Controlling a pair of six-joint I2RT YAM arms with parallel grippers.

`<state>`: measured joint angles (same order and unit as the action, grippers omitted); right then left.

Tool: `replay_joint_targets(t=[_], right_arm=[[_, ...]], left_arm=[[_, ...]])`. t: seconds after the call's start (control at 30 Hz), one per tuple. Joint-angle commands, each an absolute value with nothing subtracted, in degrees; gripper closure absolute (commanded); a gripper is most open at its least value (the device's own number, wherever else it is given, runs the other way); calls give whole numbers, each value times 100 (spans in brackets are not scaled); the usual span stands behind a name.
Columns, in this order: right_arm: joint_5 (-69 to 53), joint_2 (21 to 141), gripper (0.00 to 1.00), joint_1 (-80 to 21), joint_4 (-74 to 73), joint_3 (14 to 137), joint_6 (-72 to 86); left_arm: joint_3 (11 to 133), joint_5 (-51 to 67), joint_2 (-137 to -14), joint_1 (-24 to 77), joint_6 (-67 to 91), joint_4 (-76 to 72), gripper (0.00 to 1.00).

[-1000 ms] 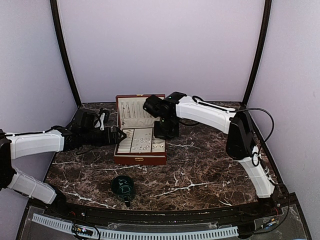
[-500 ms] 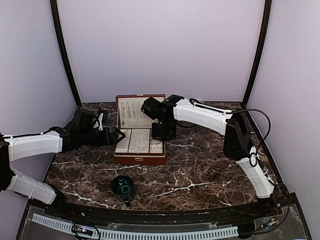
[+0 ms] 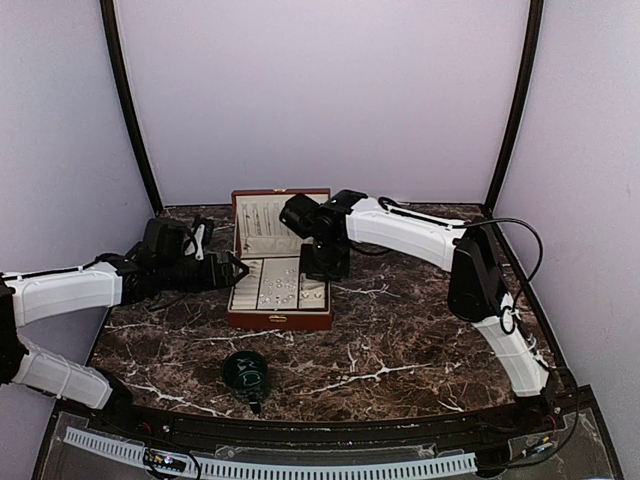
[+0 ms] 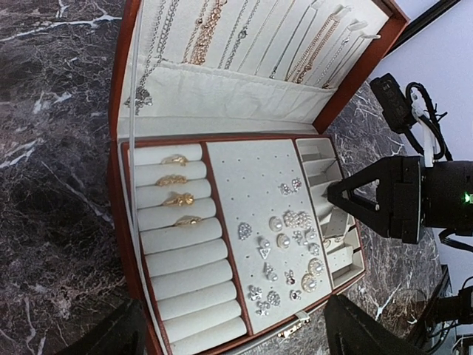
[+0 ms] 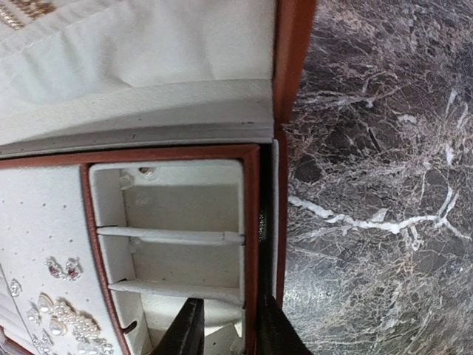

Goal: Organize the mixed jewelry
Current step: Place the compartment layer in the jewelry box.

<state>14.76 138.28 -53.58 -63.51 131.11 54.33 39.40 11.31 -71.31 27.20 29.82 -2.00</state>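
The mixed jewelry lies in an open red-brown jewelry box (image 3: 262,319) with cream padding. Small silvery and pearl earrings (image 4: 290,245) sit on the middle pad, also glinting as earrings (image 3: 285,285). Gold rings (image 4: 177,180) rest in the left rolls, and chains (image 4: 222,29) hang in the lid. My left gripper (image 4: 236,342) is open wide beside the box's left end, nothing between its fingers. My right gripper (image 5: 230,319) points down at the right-hand compartments (image 5: 181,214), jaws a little apart astride the tray's red wall (image 5: 253,222). It shows as the right gripper (image 4: 347,200) over those compartments.
A dark green cup (image 3: 245,370) stands on the marble table (image 3: 400,340) in front of the box. The raised lid (image 3: 262,215) stands behind the tray. Purple walls and black corner posts enclose the table on three sides.
My right gripper has shifted slightly left over the box's right compartments and its jaws have parted a little. The left arm has barely moved.
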Motion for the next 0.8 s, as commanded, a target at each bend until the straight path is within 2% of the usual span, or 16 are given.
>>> replay_joint_targets(t=[0.0,0.17,0.3,0.4,0.7,0.77], right_arm=[[1831,13137,67,-5396,-5846,12791,5422],[2134,12624,50,-5397,-5499,12301,5220],[2405,12019,45,-5399,-4845,11596,4668],[2356,11479,33,-5369,-4090,11058,3992],[800,11240,19,-4563,-2904,11096,2899],[436,11333,11,-4364,-2828,11272,2723]], left_arm=[[4025,970,-6877,2685,2935,-27,13],[4289,792,-6690,2632,2775,410,13],[4727,800,-6585,2471,2624,607,10],[5323,1139,-6700,2259,2479,846,7],[7274,2743,-7922,1400,2448,978,4],[7633,3257,-8361,1202,2603,894,6]])
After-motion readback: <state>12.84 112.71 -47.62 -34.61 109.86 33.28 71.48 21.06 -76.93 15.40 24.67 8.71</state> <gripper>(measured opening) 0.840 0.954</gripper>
